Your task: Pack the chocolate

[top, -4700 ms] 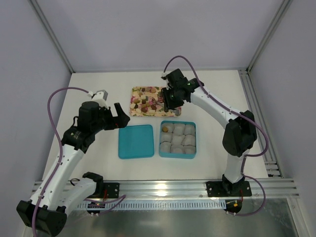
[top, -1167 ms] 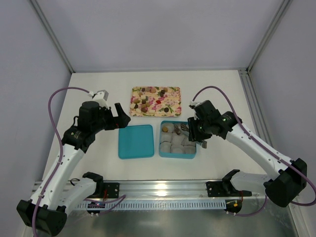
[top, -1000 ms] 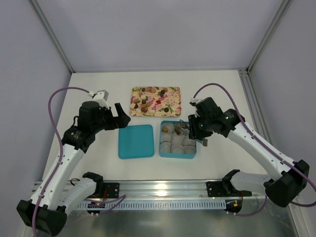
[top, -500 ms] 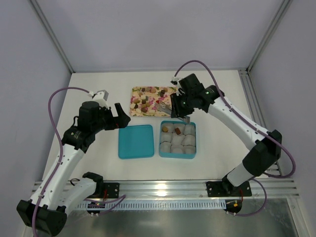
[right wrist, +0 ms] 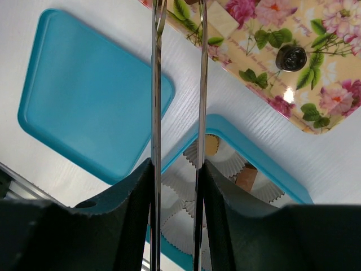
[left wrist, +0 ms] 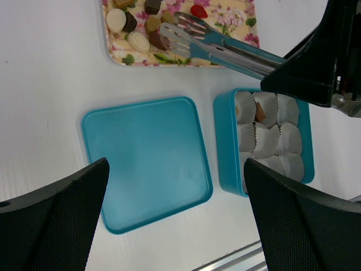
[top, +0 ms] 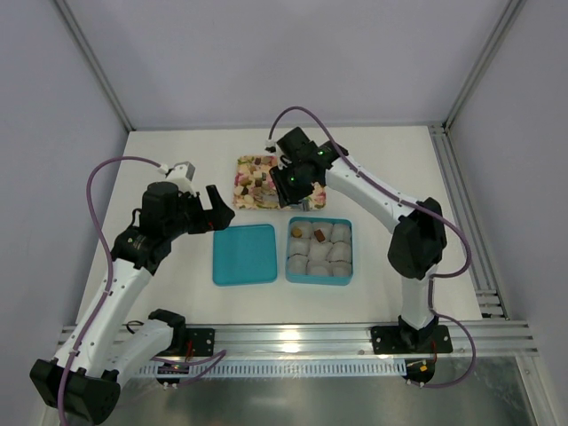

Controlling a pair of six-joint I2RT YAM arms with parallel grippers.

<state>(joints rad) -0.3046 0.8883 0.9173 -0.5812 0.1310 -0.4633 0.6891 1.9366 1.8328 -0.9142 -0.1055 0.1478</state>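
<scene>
Steel tongs (left wrist: 208, 42), clenched by the right gripper (right wrist: 176, 175), are hovering over chocolates (left wrist: 148, 25), needing to pinch one; left gripper (left wrist: 175, 169) gaping.

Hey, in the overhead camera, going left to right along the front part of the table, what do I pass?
First the left gripper, open → teal lid → teal box. The flowered tray lies farther back, spanning both, so it is left out.
</scene>
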